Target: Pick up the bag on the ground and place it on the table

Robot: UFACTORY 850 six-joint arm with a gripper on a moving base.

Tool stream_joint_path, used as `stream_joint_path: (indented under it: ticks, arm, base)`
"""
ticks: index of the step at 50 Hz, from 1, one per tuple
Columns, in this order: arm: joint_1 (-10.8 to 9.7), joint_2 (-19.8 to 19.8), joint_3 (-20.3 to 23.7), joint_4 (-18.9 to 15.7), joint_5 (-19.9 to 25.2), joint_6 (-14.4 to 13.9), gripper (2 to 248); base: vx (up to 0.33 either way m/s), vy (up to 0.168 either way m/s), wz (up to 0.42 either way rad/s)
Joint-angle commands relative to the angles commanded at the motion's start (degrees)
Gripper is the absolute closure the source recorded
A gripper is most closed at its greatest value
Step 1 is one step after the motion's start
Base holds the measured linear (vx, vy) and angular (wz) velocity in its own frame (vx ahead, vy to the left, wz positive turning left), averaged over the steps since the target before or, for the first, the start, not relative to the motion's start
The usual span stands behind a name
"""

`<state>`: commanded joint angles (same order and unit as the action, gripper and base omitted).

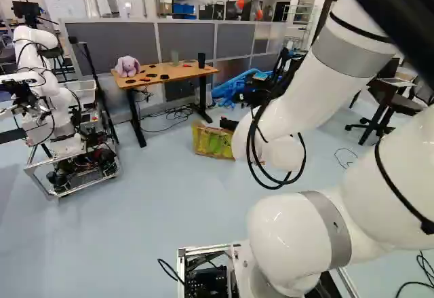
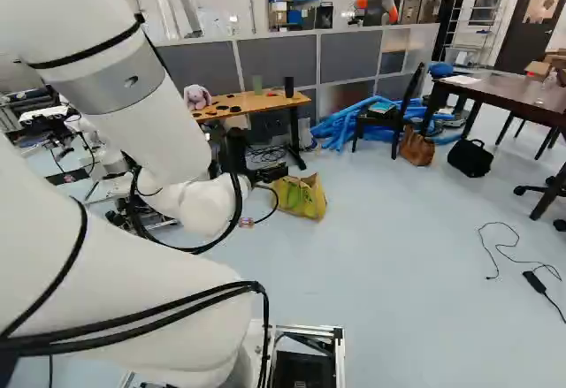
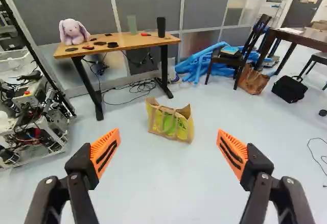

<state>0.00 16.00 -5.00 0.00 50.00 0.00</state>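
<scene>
The gripper (image 3: 168, 137) stands wide, nothing between its orange-padded fingers, and the yellow-and-green shopping bag (image 3: 170, 123) sits on the floor (image 3: 153, 175) well ahead of it, near the wooden desk (image 3: 135, 41). The base probably has to drive closer first; with cables (image 3: 134, 86) strewn around the desk's feet, overshooting might snag a wheel or bump a leg. The bag looks soft-sided, so coming down off-centre could tip it or fold its rim away, and a shallow pinch on one wall might slip. Lifted too little, it would catch the desk's edge; set down carelessly, it could knock the plush rabbit (image 3: 72, 31) or black tumbler (image 3: 161, 27). The brown bag (image 3: 253, 78) could also be mistaken for the target.
</scene>
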Motion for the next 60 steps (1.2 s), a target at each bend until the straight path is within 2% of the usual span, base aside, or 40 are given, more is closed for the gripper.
stream_joint_path:
  ticks: [60]
  arm:
    - [0.00, 0.00, 0.00, 0.00, 0.00, 0.00, 3]
  base:
    - [0.299, 0.005, -0.004]
